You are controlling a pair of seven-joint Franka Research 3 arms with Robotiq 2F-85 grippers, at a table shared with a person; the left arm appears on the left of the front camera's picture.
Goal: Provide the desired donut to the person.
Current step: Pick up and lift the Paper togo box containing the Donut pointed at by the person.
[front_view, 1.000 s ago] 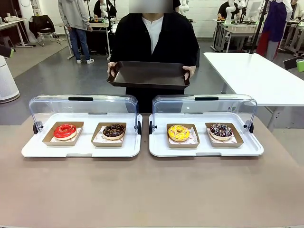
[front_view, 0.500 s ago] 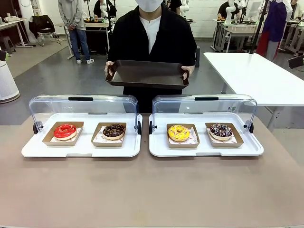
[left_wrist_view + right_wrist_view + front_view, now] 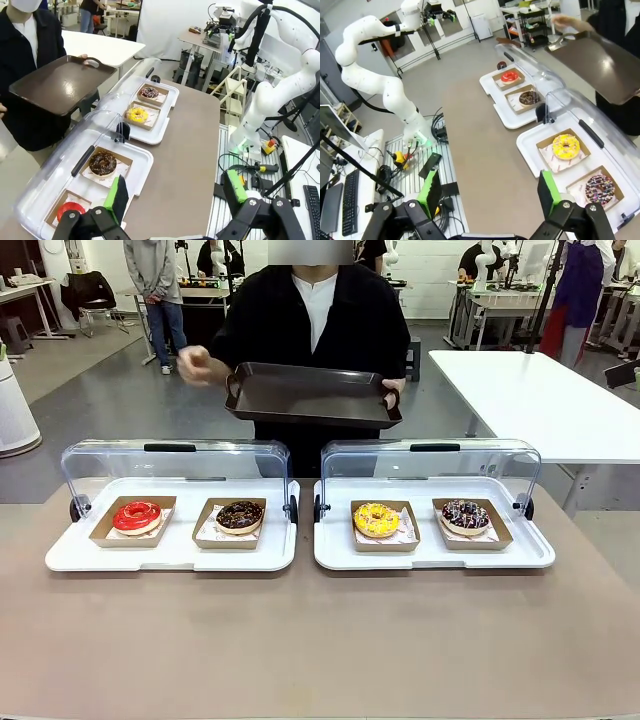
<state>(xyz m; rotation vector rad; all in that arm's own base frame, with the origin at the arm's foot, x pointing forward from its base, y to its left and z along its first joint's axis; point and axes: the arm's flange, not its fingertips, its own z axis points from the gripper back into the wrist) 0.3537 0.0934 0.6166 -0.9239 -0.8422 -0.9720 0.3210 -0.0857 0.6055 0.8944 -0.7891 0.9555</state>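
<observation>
Four donuts lie in paper trays: a red one (image 3: 137, 515), a chocolate one (image 3: 240, 515), a yellow one (image 3: 376, 519) and a dark sprinkled one (image 3: 466, 515). The person (image 3: 315, 315) stands across the table and holds a dark serving tray (image 3: 312, 395) by one handle. Their other hand (image 3: 192, 364) is lifted beside it, and I cannot tell which donut it refers to. My left gripper (image 3: 176, 192) hangs open high up, away from the donuts. My right gripper (image 3: 489, 192) is open too, well above the table, away from the yellow donut (image 3: 565, 146).
Two white display trays (image 3: 175, 552) (image 3: 430, 555) with raised clear lids (image 3: 170, 462) hold the donuts at the table's far side. The brown tabletop (image 3: 320, 640) in front is bare. A white table (image 3: 540, 400) stands back right, and a person in a grey hoodie (image 3: 155, 290) stands far off.
The person's hand on the picture's left has let go of the serving tray and risen to the left; the other hand still holds it. The donuts have not moved.
</observation>
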